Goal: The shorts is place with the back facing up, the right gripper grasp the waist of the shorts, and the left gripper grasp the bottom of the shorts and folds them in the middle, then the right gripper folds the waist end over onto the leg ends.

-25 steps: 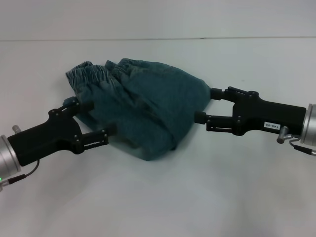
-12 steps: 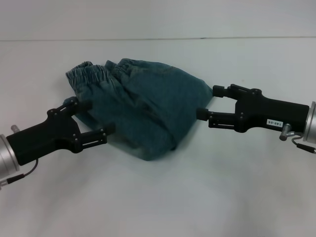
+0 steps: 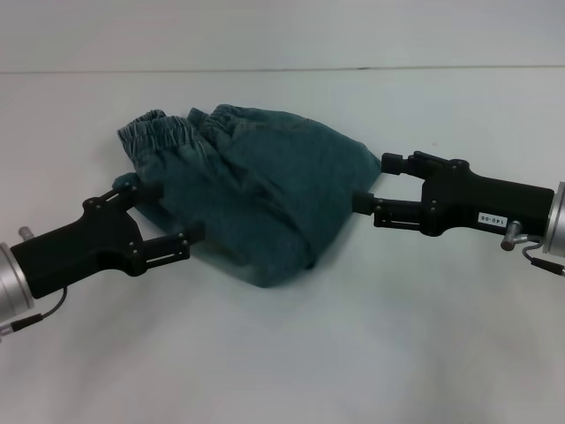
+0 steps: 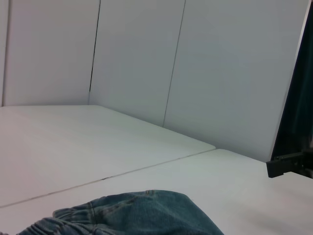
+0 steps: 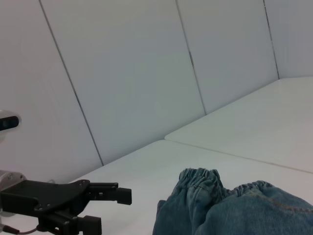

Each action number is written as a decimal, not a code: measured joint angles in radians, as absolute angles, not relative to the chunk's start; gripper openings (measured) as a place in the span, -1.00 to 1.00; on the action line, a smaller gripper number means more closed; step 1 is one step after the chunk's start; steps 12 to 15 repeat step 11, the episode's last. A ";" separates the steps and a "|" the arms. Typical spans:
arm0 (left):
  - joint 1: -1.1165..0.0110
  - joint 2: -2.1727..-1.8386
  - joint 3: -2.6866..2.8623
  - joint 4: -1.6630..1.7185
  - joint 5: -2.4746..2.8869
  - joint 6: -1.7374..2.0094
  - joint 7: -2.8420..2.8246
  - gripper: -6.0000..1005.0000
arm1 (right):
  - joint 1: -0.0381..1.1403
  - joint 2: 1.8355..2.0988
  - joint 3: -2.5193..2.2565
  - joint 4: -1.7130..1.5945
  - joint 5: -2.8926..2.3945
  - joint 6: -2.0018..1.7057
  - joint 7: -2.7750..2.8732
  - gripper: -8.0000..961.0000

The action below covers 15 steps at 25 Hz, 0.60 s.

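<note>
Two pincers flank the shorts (image 3: 252, 199), a rumpled blue denim heap lying just above the middle of the white bench (image 3: 291, 362), its elastic waistband bunched toward eleven o'clock. The left pincer (image 3: 172, 216) sits at the heap's eight o'clock edge with its fingers spread wide, one near the cloth's upper side and one at its lower, seemingly holding nothing. The right pincer (image 3: 377, 183) sits at the three o'clock edge, likewise wide, fingertips hovering well above the fabric's edge.

By my judgement the shorts look already doubled over, so the step in hand is either the release after a fold or the reach for the next grasp; I cannot tell which. The next move calls for the right pincer to find the waist end, which lies across the heap from it, and carry it over the leg ends.

The leg hems are hidden under folds. Neither pincer pinches any cloth. Neither wrist view shows its own arm's fingers; the right wrist view shows only the left pincer farther off.
</note>
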State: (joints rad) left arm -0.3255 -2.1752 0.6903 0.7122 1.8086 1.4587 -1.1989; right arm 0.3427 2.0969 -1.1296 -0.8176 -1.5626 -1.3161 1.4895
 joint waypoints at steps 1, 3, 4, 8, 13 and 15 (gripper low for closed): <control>-0.325 -2.175 0.691 0.712 1.809 1.459 -1.199 0.88 | 0.343 2.097 -1.130 -0.818 -1.563 -1.316 1.490 0.98; -0.325 -2.175 0.692 0.712 1.809 1.459 -1.199 0.87 | 0.341 2.097 -1.129 -0.818 -1.562 -1.316 1.490 0.98; -0.325 -2.175 0.693 0.711 1.809 1.459 -1.199 0.87 | 0.341 2.097 -1.129 -0.818 -1.562 -1.316 1.490 0.98; -0.325 -2.175 0.694 0.710 1.809 1.459 -1.200 0.87 | 0.336 2.097 -1.129 -0.818 -1.562 -1.316 1.489 0.98; -0.325 -2.175 0.695 0.709 1.809 1.459 -1.200 0.87 | 0.333 2.097 -1.129 -0.818 -1.561 -1.316 1.486 0.98; -0.325 -2.175 0.695 0.709 1.809 1.459 -1.200 0.87 | 0.333 2.097 -1.129 -0.818 -1.561 -1.316 1.486 0.98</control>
